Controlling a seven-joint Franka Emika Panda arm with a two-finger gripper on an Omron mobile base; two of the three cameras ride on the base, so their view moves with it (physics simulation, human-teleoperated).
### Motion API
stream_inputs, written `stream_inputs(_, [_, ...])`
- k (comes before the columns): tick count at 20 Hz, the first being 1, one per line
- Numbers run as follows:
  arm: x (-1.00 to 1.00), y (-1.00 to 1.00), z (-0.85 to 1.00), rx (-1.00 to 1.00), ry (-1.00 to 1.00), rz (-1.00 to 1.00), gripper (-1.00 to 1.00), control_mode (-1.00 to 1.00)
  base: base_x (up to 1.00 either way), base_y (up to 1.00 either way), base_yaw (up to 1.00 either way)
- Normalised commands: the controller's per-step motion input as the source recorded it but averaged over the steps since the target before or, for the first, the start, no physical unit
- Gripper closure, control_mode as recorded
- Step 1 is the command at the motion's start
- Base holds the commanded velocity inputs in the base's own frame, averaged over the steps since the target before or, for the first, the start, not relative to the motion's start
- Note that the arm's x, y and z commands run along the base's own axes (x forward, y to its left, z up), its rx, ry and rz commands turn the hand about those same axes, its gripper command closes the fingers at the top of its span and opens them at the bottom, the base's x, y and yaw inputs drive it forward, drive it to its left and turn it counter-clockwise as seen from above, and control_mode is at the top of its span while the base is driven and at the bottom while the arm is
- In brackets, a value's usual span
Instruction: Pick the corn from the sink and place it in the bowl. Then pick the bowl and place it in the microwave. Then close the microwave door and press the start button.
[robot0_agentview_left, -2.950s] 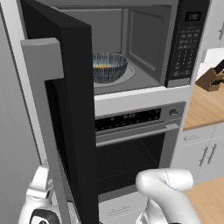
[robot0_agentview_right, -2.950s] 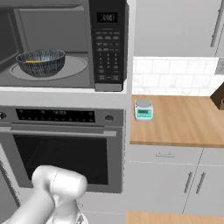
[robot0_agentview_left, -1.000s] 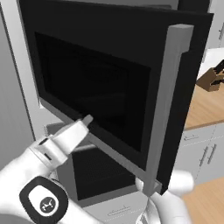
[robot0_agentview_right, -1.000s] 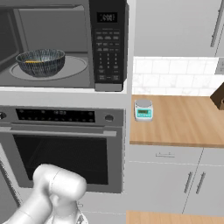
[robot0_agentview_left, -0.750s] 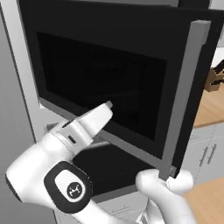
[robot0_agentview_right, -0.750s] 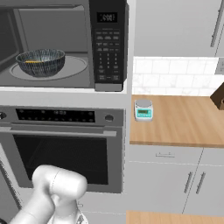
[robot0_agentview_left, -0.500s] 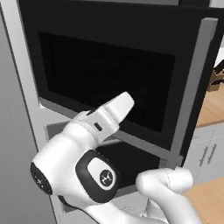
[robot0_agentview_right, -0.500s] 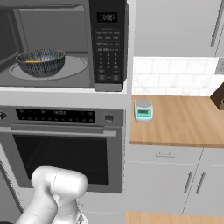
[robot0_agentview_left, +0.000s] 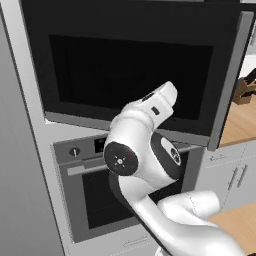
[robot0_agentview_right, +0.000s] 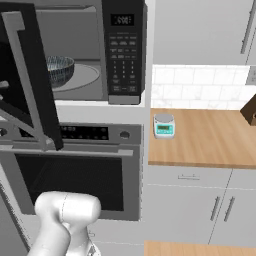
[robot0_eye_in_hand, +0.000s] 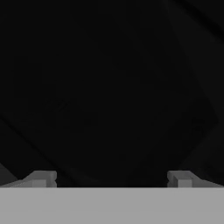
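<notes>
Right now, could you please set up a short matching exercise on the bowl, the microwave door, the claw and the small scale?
Things:
1. bowl
2. door
3. claw
4. scale

States or places:
A. on the wooden counter
B. partly swung shut
C. inside the microwave
D. open, facing dark glass

Pairs: 1-C, 2-B, 3-D, 4-A

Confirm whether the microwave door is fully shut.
No: in the right base view the microwave door stands ajar, and the bowl shows inside the open cavity.
</notes>
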Motion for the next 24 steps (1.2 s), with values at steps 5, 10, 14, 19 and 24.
stream_inputs(5, [1.00, -0.30, 0.00, 0.05, 0.11, 0.14, -1.00, -1.00, 0.00, 0.00, 0.00])
stream_inputs(10, [1.00, -0.23, 0.00, 0.06, 0.08, 0.13, -1.00, -1.00, 0.00, 0.00, 0.00])
stream_inputs(14, [0.91, -0.07, 0.00, 0.05, 0.09, 0.09, -1.00, -1.00, 0.00, 0.00, 0.00])
stream_inputs(19, [0.79, 0.00, 0.00, 0.03, 0.11, 0.06, -1.00, -1.00, 0.00, 0.00, 0.00])
stream_inputs(24, [-0.10, -0.09, -0.08, 0.00, 0.00, 0.01, -1.00, -1.00, 0.00, 0.00, 0.00])
